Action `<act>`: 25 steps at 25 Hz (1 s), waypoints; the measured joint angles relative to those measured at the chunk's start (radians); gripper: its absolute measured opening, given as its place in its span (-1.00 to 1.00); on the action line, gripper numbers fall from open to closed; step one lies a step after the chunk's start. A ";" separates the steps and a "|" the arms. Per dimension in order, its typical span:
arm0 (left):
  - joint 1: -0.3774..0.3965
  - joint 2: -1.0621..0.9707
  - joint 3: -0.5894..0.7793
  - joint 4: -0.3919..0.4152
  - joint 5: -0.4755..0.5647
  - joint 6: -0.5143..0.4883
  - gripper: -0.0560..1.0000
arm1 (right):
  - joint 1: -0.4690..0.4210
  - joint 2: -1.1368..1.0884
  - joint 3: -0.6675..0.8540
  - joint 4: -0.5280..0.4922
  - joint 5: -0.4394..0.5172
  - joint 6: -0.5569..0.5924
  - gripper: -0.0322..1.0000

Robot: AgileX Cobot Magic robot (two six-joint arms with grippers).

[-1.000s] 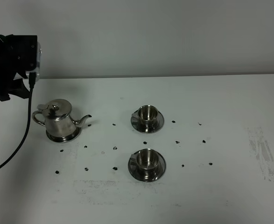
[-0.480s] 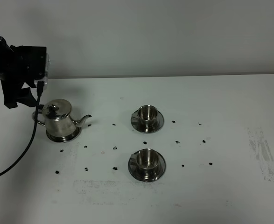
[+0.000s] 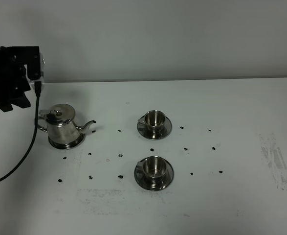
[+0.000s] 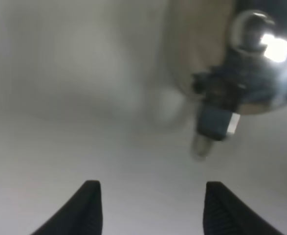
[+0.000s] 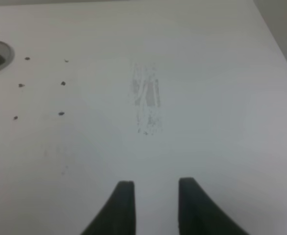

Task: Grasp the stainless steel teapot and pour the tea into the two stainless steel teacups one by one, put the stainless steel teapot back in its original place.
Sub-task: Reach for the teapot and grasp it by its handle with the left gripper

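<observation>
One teapot point(image 3: 61, 128). One disc point(image 3: 65, 145) beneath it. Two cups: far cup point(image 3: 154, 118), near cup point(image 3: 154, 166). Two saucers: far saucer point(image 3: 168, 127), near saucer point(image 3: 170, 174). Two grippers: left gripper point(image 4: 145, 208), right gripper point(image 5: 153, 205). One cable point(image 3: 21, 152). Black specks point(image 3: 121, 154): over a dozen. At least two scuffed patches point(image 3: 273, 159).

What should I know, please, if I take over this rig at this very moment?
Left gripper: open, empty, close to the teapot but not touching it.
Right gripper: open, empty, over the table, away from the cups.
The teapot is upright on its coaster, with its spout toward the cups. The far teacup and near teacup are upright.
Done: nothing visible; the teapot is not yet grasped.
Left: grasp the teapot, pour into each cup, and return it to the coaster.
</observation>
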 joint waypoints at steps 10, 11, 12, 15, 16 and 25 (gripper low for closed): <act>0.001 0.001 0.161 -0.059 -0.251 -0.057 -0.01 | 0.000 0.000 0.000 0.000 0.000 0.000 -0.53; 0.001 0.001 0.172 -0.069 -0.270 -0.057 -0.01 | 0.000 0.000 0.000 0.000 0.000 0.000 -0.53; 0.001 0.001 0.180 -0.075 -0.288 -0.057 -0.01 | 0.000 0.000 0.000 0.000 0.000 0.000 -0.53; 0.002 0.001 0.204 -0.105 -0.322 -0.057 -0.01 | 0.000 0.000 0.000 0.000 0.000 0.000 -0.53; 0.002 0.001 0.210 -0.113 -0.330 -0.058 -0.01 | 0.000 0.000 0.000 0.000 0.000 0.000 -0.53; 0.002 0.001 0.239 -0.123 -0.301 -0.082 -0.01 | 0.000 0.000 0.000 0.000 0.000 0.000 -0.53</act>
